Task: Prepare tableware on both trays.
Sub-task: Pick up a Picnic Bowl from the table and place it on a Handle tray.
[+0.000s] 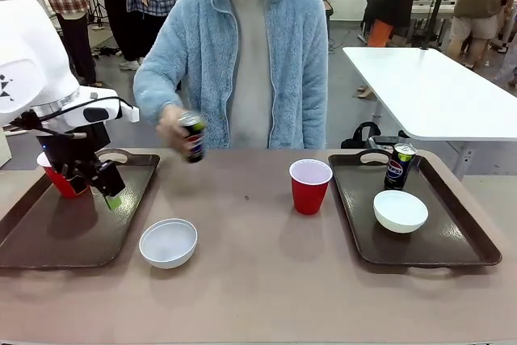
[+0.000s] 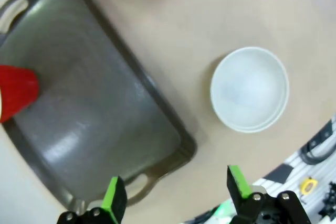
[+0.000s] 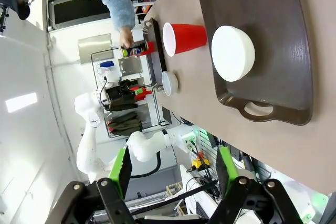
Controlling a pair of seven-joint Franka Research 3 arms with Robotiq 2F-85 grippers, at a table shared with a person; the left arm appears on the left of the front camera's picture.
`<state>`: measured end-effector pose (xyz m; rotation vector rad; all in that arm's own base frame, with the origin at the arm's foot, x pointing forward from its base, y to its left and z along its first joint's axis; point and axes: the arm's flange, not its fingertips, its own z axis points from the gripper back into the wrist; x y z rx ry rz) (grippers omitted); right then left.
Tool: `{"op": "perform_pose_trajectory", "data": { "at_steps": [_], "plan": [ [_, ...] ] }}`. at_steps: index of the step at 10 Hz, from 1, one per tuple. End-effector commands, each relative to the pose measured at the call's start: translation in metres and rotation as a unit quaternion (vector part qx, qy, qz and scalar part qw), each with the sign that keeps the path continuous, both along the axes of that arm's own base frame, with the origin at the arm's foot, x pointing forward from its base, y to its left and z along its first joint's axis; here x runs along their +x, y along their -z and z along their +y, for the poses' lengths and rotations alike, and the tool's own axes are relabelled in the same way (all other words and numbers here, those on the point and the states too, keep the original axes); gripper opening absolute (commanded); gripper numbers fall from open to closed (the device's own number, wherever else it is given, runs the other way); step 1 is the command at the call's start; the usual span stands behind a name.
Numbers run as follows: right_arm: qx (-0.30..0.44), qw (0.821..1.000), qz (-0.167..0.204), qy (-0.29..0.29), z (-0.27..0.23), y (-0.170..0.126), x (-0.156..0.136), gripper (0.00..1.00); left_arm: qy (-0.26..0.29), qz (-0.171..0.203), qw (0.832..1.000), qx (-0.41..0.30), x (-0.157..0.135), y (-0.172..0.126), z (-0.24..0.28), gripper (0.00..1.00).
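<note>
We hold our left gripper (image 2: 176, 184) open over the left tray (image 1: 56, 236), whose cup (image 1: 58, 179) stands far-left. The bowl (image 1: 168, 242) sits just right of it on the table (image 1: 258, 280), likely our next pick. Our right gripper (image 3: 173, 156) is open and empty.

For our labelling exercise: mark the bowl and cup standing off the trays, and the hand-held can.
bowl (image 1: 168, 241): front view, inside.
cup (image 1: 309, 195): front view, side wall.
can (image 1: 194, 143): front view, label.

We note even, bright overhead lighting with soft shadows beneath the white bowl (image 1: 168, 242), a pale sheen on the left tray (image 2: 79, 129) (the left wrist view is soft throughout), motion blur on the hand-held can (image 1: 192, 136), and bent edges in the right wrist view.
</note>
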<state>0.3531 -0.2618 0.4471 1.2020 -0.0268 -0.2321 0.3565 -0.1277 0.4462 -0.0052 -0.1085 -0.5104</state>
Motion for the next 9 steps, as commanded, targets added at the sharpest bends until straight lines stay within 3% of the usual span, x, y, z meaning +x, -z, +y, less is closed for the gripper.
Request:
{"op": "perform_pose_trajectory", "data": {
  "at_steps": [1, 3, 9],
  "plan": [
    [0.003, 1.000, 0.009, 0.001, -0.001, -0.001, -0.001, 0.85, 0.030, -0.002, 0.999, 0.022, -0.039, -0.012, 0.040, 1.00],
    [0.003, 1.000, 0.009, 0.001, -0.001, -0.001, -0.001, 0.85, 0.054, 0.036, 0.998, 0.024, -0.079, -0.026, 0.077, 1.00],
    [0.003, 1.000, 0.009, 0.001, -0.001, -0.001, -0.001, 0.85, 0.045, 0.045, 0.998, 0.013, -0.072, -0.040, 0.080, 1.00]
  ]
}}
